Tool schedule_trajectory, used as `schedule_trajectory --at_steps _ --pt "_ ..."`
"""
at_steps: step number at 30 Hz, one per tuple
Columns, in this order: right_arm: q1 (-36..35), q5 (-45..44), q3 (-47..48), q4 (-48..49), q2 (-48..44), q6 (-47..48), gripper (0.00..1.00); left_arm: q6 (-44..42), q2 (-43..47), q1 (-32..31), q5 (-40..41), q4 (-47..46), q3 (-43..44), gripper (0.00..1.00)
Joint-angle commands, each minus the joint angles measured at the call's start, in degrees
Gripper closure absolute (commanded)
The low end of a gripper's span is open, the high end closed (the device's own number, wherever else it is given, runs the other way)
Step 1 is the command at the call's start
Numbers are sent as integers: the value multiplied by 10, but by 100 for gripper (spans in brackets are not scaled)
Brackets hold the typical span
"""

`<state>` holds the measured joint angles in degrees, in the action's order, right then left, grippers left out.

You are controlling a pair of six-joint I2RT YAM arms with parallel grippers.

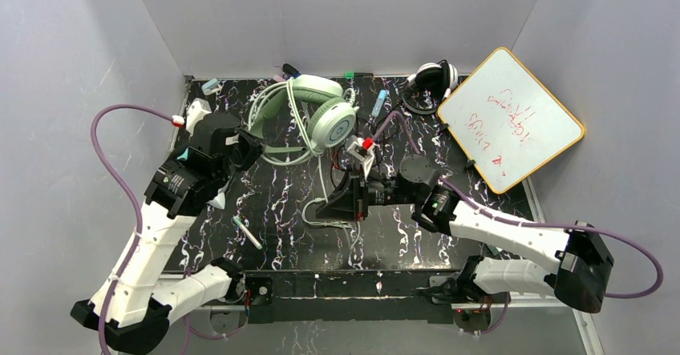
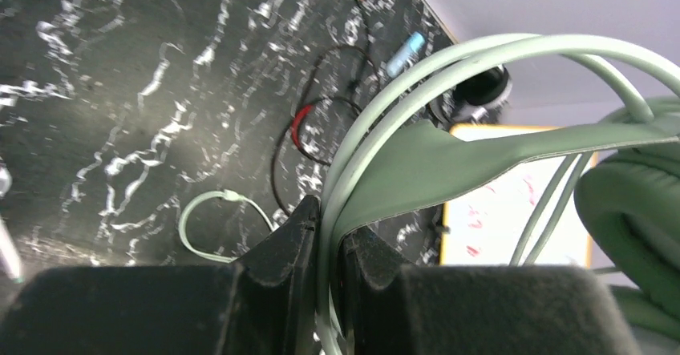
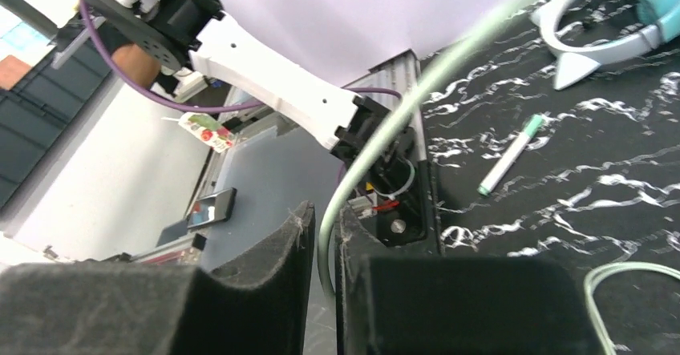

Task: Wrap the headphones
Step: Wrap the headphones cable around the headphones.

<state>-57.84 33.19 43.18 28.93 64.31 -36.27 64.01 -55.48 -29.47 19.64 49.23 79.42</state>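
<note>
Mid-wrap: left end effector (image 2: 327,219) clenched on band of mint-green over-ear headset (image 1: 321,110), far centre-left of black marbled tabletop (image 1: 401,235). Its pale green cable (image 3: 377,143) runs between the jaws of right end effector (image 3: 325,219) (gripped or slack, cannot tell). Next likely needs looping the cable round the band.

Your big headset (image 1: 321,110) at back centre of the surface (image 1: 385,243), smaller headset (image 1: 433,78) behind it rightward, whiteboard (image 1: 510,119) far right, marker (image 1: 247,232) front left.

Two headsets are lying out: one mint-green headset (image 1: 321,110) and one black-and-white headset (image 1: 433,77). One whiteboard (image 1: 509,119) is sitting nearby.
</note>
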Motion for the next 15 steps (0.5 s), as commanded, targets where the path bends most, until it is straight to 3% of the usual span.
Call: schedule_trajectory --at_steps 1,7,11,15 --pt "-23 2 61 58 14 -34 77 -15 17 2 118 -54 -21 100" --pt "-24 -53 85 122 36 -108 77 -57 11 2 180 -58 -67 100" --pt "-23 -71 119 117 58 -110 77 -78 23 2 200 -80 -110 100" --pt "-24 -81 171 71 75 -86 75 -169 21 2 210 -104 -147 100"
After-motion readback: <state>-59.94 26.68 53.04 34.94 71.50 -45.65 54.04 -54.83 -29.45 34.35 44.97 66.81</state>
